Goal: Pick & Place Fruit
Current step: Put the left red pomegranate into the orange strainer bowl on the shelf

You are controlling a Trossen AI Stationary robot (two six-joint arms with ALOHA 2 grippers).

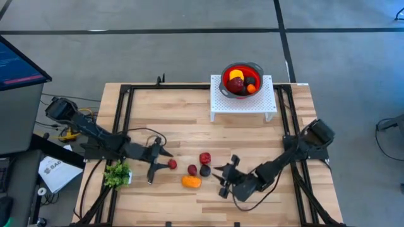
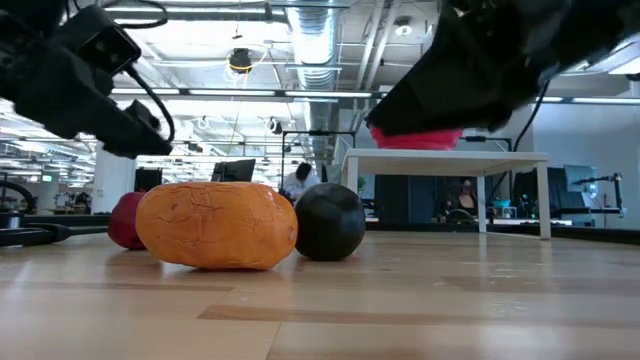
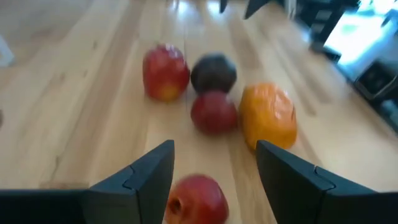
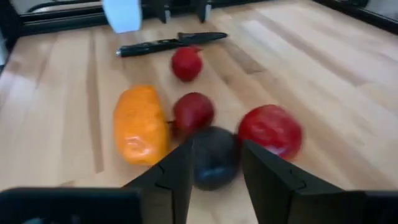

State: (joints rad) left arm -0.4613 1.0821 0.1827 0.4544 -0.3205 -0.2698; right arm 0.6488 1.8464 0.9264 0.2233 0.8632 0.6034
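Observation:
Five toy fruits lie on the wooden table: a red one (image 1: 172,164) by itself, then a cluster of a red (image 1: 204,157), a dark purple (image 1: 205,170), a smaller red (image 1: 192,169) and an orange piece (image 1: 190,181). More fruit sits in a red colander (image 1: 242,79). My left gripper (image 3: 211,168) is open, its fingers on either side of the lone red fruit (image 3: 198,198), apart from it. My right gripper (image 4: 217,165) is open, with the dark purple fruit (image 4: 214,155) below and beyond its fingertips. My right gripper comes level from the table's right side with nothing between its fingertips. The fingers do not touch the dark purple fruit. The fruit rests on the table.
The colander stands on a small white stand (image 1: 243,104) at the far edge. A leafy green bunch (image 1: 117,173) lies near my left arm. Black frame rails run along the table's left and right sides.

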